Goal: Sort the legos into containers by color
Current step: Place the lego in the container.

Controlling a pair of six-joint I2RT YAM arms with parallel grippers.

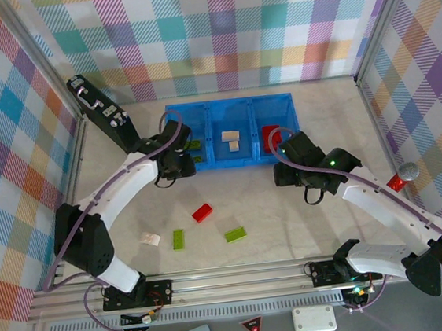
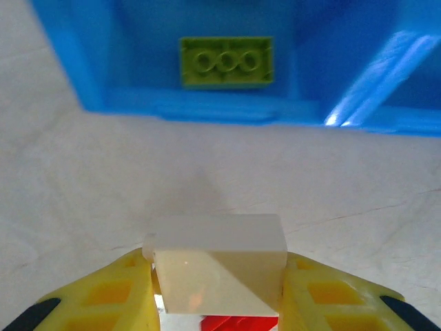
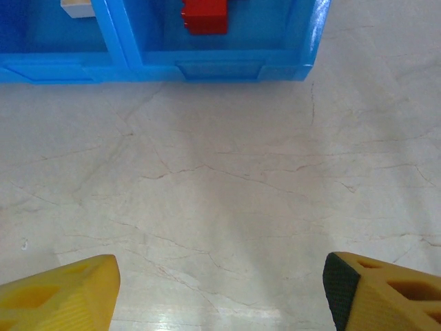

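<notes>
The blue tray (image 1: 211, 135) has three containers side by side: green legos (image 1: 194, 146) in the left one, cream legos (image 1: 230, 139) in the middle, a red lego (image 1: 271, 133) in the right. My left gripper (image 1: 179, 168) hangs just in front of the left container, shut on a cream lego (image 2: 217, 255); a green lego (image 2: 226, 62) lies in the container ahead of it. My right gripper (image 3: 220, 296) stands open over bare table in front of the right container, where a red lego (image 3: 204, 16) lies. Loose on the table are a red lego (image 1: 202, 212), a white one (image 1: 150, 238) and two green ones (image 1: 178, 239) (image 1: 235, 234).
A black case (image 1: 105, 114) stands at the back left by the tray. Plaid walls close in the table on three sides. A red triangle sticker (image 1: 252, 328) and a white block (image 1: 314, 318) lie beyond the front rail (image 1: 233, 279).
</notes>
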